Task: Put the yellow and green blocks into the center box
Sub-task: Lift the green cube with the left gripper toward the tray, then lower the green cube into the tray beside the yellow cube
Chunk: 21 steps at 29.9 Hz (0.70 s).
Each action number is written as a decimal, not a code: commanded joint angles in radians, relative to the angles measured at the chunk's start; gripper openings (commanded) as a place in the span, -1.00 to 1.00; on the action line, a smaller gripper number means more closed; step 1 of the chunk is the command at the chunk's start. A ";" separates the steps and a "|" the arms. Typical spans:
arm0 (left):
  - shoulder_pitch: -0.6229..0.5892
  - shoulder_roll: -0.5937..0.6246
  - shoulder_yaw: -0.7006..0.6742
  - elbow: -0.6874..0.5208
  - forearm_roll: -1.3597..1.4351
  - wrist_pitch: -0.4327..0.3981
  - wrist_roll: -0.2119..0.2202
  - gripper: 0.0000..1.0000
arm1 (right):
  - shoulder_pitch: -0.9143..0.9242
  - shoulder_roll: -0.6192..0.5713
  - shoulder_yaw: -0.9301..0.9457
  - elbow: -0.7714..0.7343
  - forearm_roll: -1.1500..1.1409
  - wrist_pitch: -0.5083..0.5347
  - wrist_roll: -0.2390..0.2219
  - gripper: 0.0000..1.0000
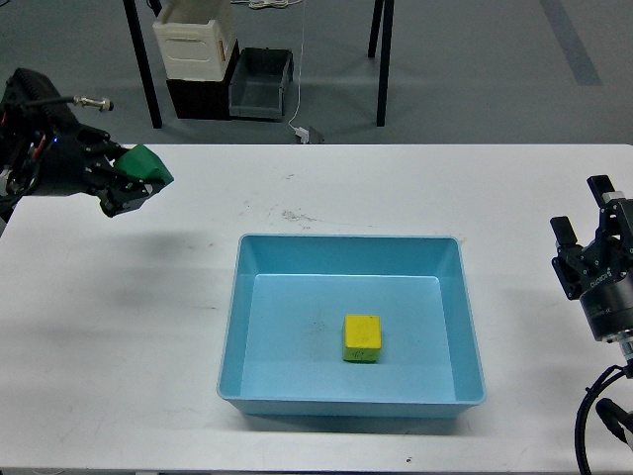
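Note:
A yellow block [362, 338] lies inside the light blue center box [231, 327] on the white table. My left gripper [136, 180] is shut on a green block [149, 166] and holds it raised well above the table's left side, left of and above the box. My right gripper [596, 230] is at the far right edge of the table, away from the box, empty, with its fingers apart.
The white table [326, 188] carries only the box. Beyond its far edge stand black table legs [146, 74], a cream and black bin stack [198, 54] and a grey bin [259, 84] on the floor.

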 commanded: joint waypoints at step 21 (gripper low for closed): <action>-0.080 -0.360 0.110 -0.201 0.006 -0.197 0.000 -0.32 | -0.014 0.000 0.010 -0.003 0.000 -0.001 0.000 0.95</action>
